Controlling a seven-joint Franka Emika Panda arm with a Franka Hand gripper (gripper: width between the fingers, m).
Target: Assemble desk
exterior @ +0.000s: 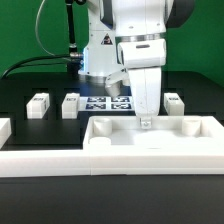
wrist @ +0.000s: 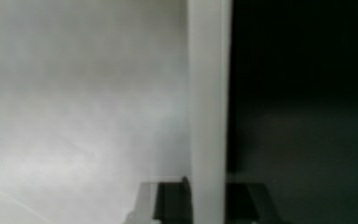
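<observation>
The white desk top [exterior: 200, 124], a wide tray with a raised rim, lies on the black table at the exterior view's centre and right. My gripper [exterior: 147, 121] points straight down onto its rear rim. In the wrist view the rim [wrist: 208, 80] runs as a thin white wall between the tray floor [wrist: 87, 100] and the dark table. My gripper [wrist: 208, 205] straddles it, with the dark fingers [wrist: 169, 204] pressed against both sides. Three white post legs with tags [exterior: 38, 104] [exterior: 70, 104] [exterior: 174, 101] stand loose behind the tray.
The marker board [exterior: 105, 102] lies flat behind the tray, under the arm. A long white border rail [exterior: 60, 163] runs along the front, with a white block [exterior: 5, 128] at the exterior view's left. A green wall stands behind.
</observation>
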